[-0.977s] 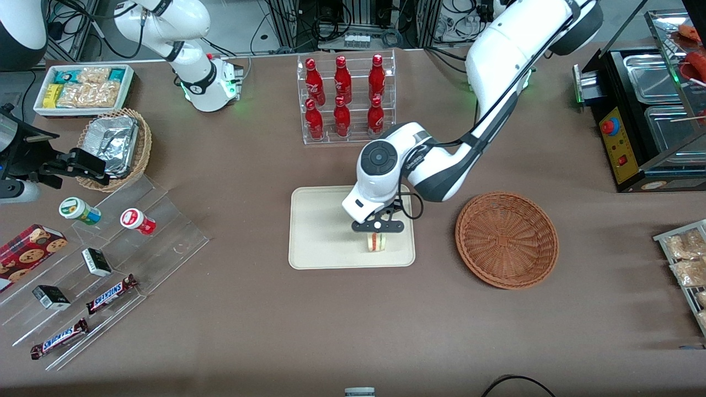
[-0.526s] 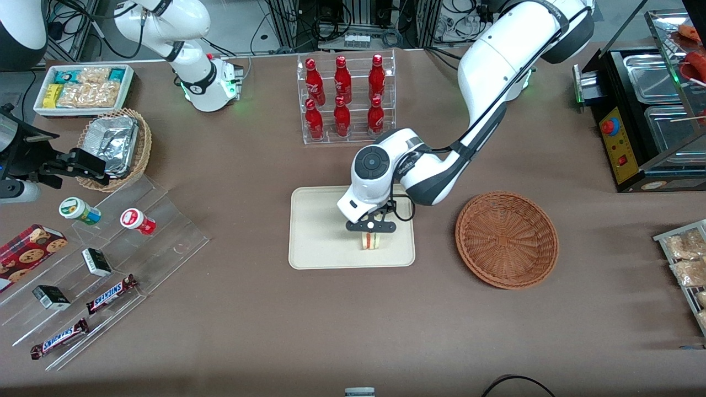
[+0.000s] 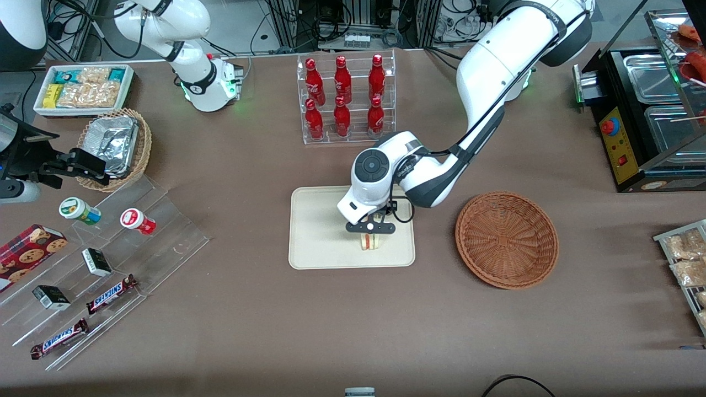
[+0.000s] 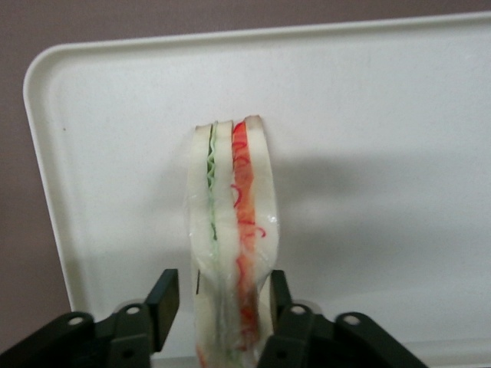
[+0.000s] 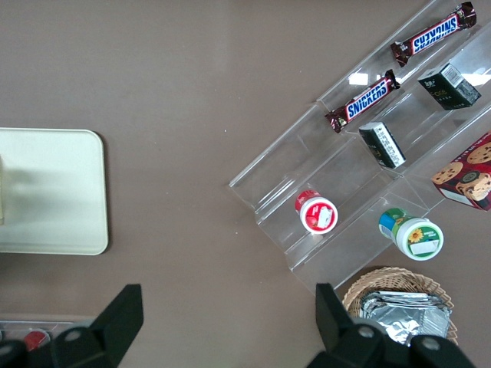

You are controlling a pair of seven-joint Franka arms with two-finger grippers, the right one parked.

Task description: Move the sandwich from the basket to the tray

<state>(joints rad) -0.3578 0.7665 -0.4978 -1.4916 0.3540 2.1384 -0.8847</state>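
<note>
- The gripper (image 3: 370, 236) is parked low over the tray (image 3: 314, 242), a little to the basket's side of its middle.
- The sandwich (image 3: 370, 241) is between the two fingers (image 4: 163, 295), but the gripper is opening to let go of the wedge and nothing is held.
- In the left wrist view the sandwich (image 4: 230, 230) is seen standing on edge, with the green and red filling lines running along it, and the cream tray (image 4: 399, 115) is spread out underneath.
- Whether the wedge is actually touching the tray can't be told; its shadow is thrown right next to it on the tray surface.
- The basket is left sitting on the tabletop (image 3: 353, 331) beside the tray, toward the working arm's end, and nothing is seen inside it.
- A clear rack of red bottles (image 3: 345, 99) is set farther from the front camera than the tray.
- Toward the parked arm's end, a stepped clear display (image 3: 110, 264) is loaded with Snickers bars (image 3: 110, 294), small boxes and two little cups.
- A tan basket with foil (image 3: 113, 146) and a white bin of snacks (image 3: 83, 88) are kept at that same end.
</note>
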